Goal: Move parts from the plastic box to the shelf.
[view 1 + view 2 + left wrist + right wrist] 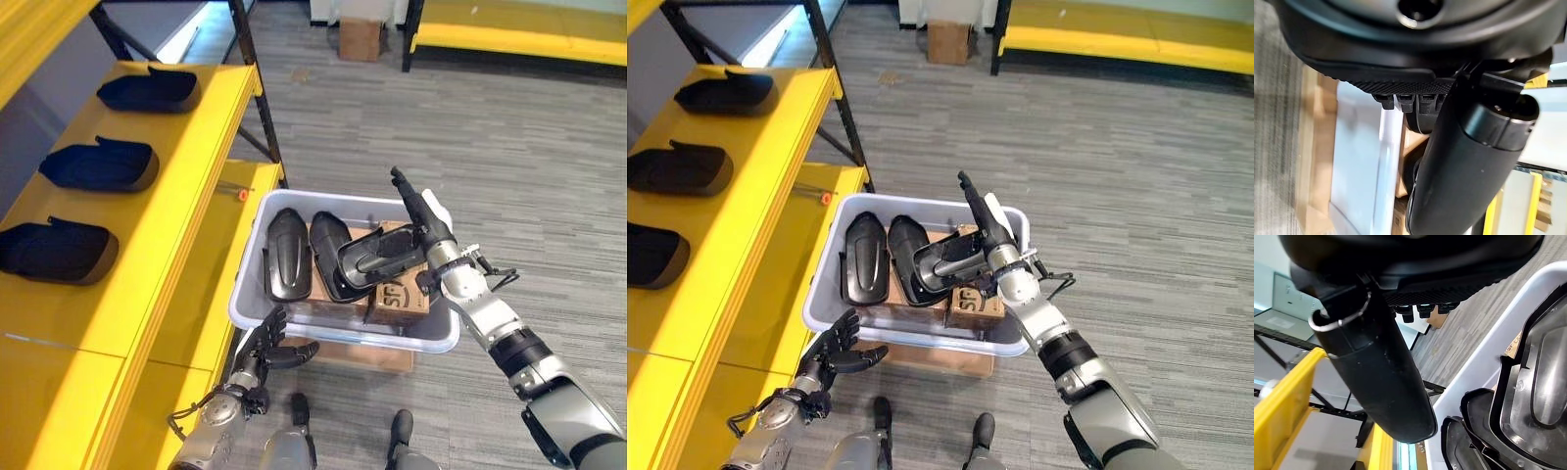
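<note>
While the right hand (428, 238) is open above a black moulded plastic shell part (380, 257) at the right edge of the pale grey plastic box (257, 227), fingers spread, the left hand (271, 345) is hovering relaxed and empty below the box's near-left corner. Judging by the tilt, the part may snag the rim or slip before reaching the yellow metal shelf (186, 211).

Bright, even indoor light — wrist views blurred up close.
</note>
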You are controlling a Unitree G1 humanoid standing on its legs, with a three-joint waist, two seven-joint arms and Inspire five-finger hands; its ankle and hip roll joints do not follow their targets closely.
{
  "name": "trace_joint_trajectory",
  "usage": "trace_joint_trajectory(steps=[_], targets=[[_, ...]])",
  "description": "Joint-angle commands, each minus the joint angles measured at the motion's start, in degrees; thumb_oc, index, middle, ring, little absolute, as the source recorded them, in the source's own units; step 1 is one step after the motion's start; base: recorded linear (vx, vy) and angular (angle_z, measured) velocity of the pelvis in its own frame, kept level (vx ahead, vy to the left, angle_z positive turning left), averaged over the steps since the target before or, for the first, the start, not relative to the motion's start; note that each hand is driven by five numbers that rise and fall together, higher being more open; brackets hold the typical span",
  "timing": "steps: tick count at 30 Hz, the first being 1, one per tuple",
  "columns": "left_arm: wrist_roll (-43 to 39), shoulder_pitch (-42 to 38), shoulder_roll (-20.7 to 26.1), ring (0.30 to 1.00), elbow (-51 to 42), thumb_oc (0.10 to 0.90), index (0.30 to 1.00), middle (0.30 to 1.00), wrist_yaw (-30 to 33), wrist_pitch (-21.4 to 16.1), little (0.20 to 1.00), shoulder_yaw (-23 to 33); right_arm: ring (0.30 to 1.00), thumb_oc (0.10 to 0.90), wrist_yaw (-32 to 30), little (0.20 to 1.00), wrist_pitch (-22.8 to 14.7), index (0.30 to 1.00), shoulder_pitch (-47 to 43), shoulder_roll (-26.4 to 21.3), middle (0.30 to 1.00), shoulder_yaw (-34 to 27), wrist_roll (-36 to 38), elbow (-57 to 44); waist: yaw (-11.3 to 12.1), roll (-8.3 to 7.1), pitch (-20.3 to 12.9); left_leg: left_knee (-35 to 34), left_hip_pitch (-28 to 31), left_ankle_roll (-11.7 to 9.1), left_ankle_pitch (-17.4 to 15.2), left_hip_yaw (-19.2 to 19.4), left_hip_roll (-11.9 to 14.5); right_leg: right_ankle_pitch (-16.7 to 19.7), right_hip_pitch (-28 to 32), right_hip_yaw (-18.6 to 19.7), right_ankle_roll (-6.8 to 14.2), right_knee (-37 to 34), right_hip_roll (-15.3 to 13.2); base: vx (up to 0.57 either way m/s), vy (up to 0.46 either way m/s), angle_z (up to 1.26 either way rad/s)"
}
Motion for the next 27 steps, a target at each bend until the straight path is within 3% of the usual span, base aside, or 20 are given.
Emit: trace_joint_trajectory(steps=[1,11,20,27], targets=[[-1.88,-5.27,3.50,1.000,-6.85,0.900,1.000,1.000,0.34,-3.37,1.000,-1.29,1.000,0.900,-3.94,1.000,-3.34,1.000,-11.23,-1.14,1.000,-1.14,3.36,-1.90,0.73,-1.04,0.68,5.63,-3.82,-3.88,0.09,-2.92,4.55,-7.20,1.52,-0.09,2.91,9.16,-6.43,0.00,0.000,0.00],[-2.63,-8.14,5.18,1.000,-7.53,0.900,1.000,1.000,2.93,-3.02,1.000,-4.22,1.000,0.900,-11.82,1.000,-3.36,1.000,-23.10,4.19,1.000,-4.48,12.12,13.16,2.77,0.80,2.87,7.54,-8.28,-2.58,-1.26,-4.40,2.41,-5.79,-0.95,-0.49,3.16,9.33,-7.88,0.00,0.051,0.09],[-2.53,-11.62,5.23,1.000,-7.32,0.900,1.000,1.000,6.00,-3.27,1.000,-6.52,1.000,0.900,-20.08,1.000,-4.65,1.000,-26.76,9.22,1.000,-8.66,15.58,20.77,3.88,1.43,3.44,9.09,-10.51,-1.73,-2.24,-4.99,1.19,-4.51,-1.09,-1.30,3.64,8.81,-9.02,0.00,0.039,0.08],[-2.20,-12.80,5.23,1.000,-6.92,0.900,1.000,1.000,7.69,-3.53,1.000,-7.47,1.000,0.900,-24.31,1.000,-4.43,1.000,-26.72,10.40,1.000,-9.77,14.27,20.76,4.33,1.61,4.03,9.92,-11.34,-1.43,-2.61,-5.38,0.72,-4.32,-1.24,-1.80,3.72,9.04,-9.26,-0.01,0.015,0.03]])
